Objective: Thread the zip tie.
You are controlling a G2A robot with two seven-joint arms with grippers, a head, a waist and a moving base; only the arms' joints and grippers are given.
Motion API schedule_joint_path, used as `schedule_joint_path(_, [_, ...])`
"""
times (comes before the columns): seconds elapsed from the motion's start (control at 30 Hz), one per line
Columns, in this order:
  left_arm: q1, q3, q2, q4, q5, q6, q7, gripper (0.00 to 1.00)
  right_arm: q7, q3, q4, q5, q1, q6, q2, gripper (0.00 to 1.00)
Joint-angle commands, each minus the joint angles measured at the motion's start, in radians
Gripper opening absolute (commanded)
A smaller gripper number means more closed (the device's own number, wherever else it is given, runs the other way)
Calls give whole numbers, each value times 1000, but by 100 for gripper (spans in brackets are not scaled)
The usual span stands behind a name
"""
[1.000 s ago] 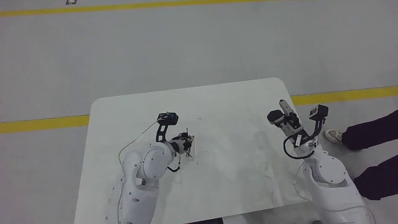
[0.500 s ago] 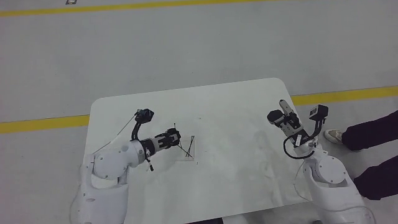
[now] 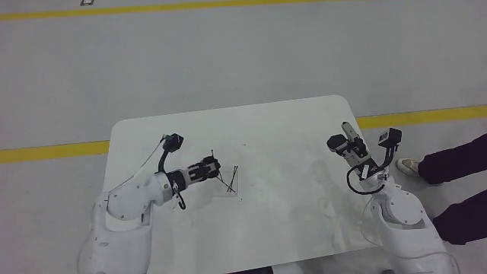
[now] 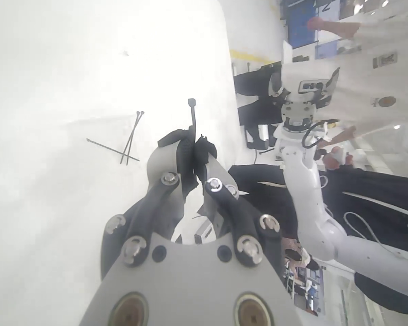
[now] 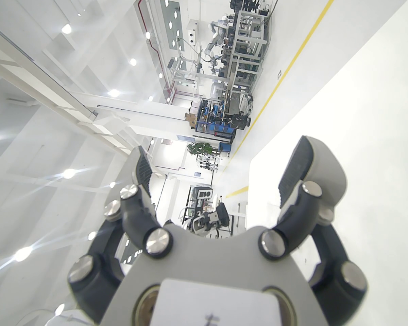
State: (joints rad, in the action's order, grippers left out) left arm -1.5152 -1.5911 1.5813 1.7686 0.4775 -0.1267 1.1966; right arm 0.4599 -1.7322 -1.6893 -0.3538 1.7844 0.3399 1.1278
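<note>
The left tool [image 4: 194,152] was pressed together on a thin black plastic zip tie [image 4: 192,111], whose small square head stuck out beyond the fingertips. The tool sat over the white bench [image 3: 289,129], left of its centre. Near it, a few loose black zip ties [image 4: 129,140] lay crossed on the bench surface. The right tool [image 5: 224,157] was spread wide, raised near the bench's right edge, well apart from the ties.
</note>
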Motion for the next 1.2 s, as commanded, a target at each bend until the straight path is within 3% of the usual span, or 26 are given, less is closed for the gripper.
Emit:
schedule_joint_path(0.0, [0, -34, -9, -6, -112, -20, 34, 0, 0, 0, 0, 0, 0, 0, 0, 100])
schedule_joint_path(0.13, [9, -82, -29, -55, -237, -62, 82, 0, 0, 0, 0, 0, 0, 0, 0, 100])
schedule_joint_path(0.3, [22, -89, -48, -105, -278, -101, 83, 0, 0, 0, 0, 0, 0, 0, 0, 100])
schedule_joint_path(1.17, [22, -88, -49, -107, -279, -102, 82, 0, 0, 0, 0, 0, 0, 0, 0, 100])
